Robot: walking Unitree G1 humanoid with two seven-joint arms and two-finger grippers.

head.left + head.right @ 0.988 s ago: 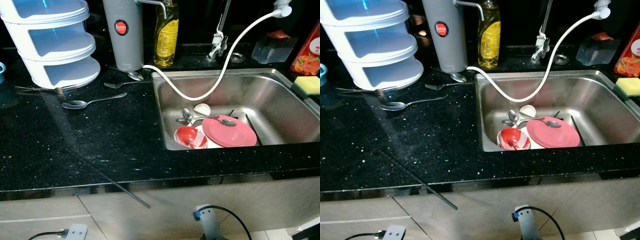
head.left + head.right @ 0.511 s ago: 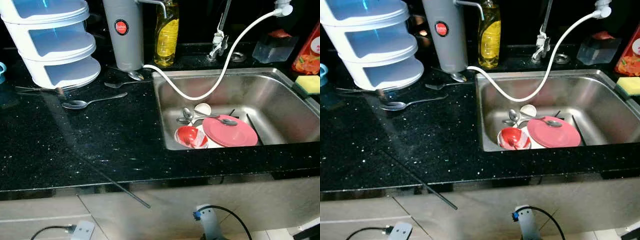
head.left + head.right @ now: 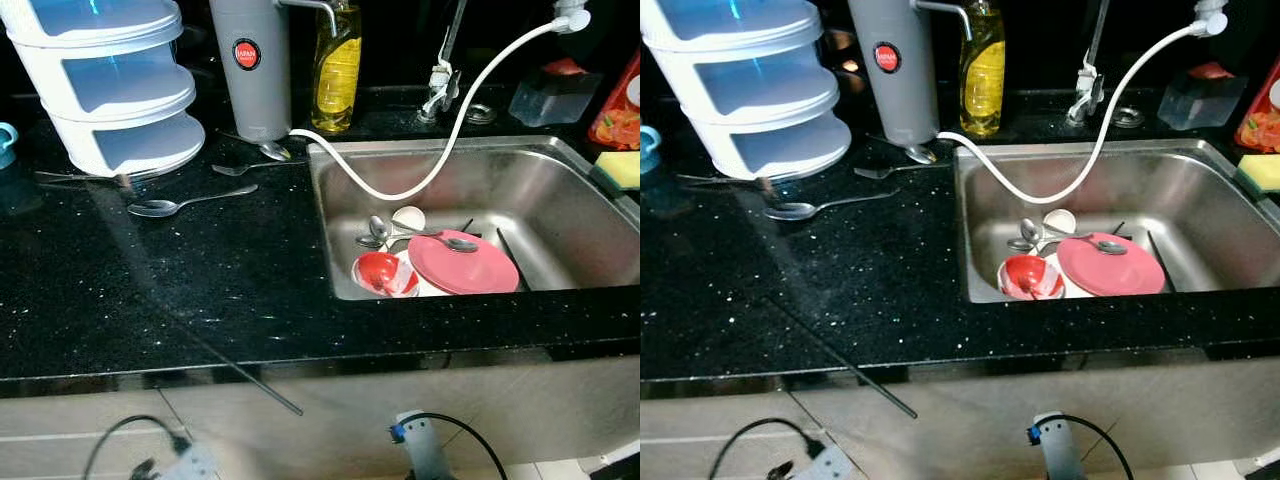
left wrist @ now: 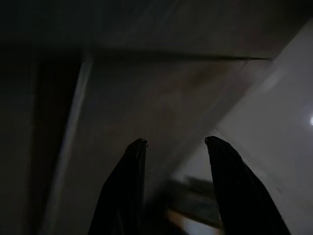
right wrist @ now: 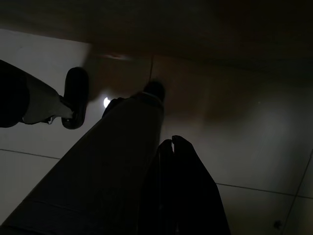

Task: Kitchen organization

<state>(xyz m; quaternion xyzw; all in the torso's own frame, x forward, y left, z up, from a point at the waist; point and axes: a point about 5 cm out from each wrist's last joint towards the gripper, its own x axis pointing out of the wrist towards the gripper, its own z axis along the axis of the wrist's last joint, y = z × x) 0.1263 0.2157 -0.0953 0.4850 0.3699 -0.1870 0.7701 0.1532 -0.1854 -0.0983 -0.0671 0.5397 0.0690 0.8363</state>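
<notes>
Facing the black counter (image 3: 200, 290), the head camera looks down on the kitchen workspace; both arms hang low in front of the cabinet. At far left stands a white tiered container (image 3: 105, 85), with one spoon (image 3: 185, 204) lying loose on the counter just in front of it and a second piece of cutlery (image 3: 245, 168) nearer the grey dispenser (image 3: 250, 65). A yellow soap bottle (image 3: 335, 65) stands beside the dispenser. Right of centre, the steel sink (image 3: 560, 175) holds a red bowl (image 3: 382, 272), a pink plate (image 3: 462, 262) with a spoon resting across it, and further spoons behind; a white hose (image 3: 440, 150) droops into the basin. A yellow sponge (image 3: 620, 168) sits at the sink's right rim. The left gripper (image 4: 173, 147), seen in its wrist view, has its fingers spread apart, holding nothing; the right gripper (image 5: 171, 144) has its fingers pressed together, also empty. The step in hand is probably approach: raise one arm above the counter edge first, and take loose cutlery by the handle, fingers straddling it flat.
</notes>
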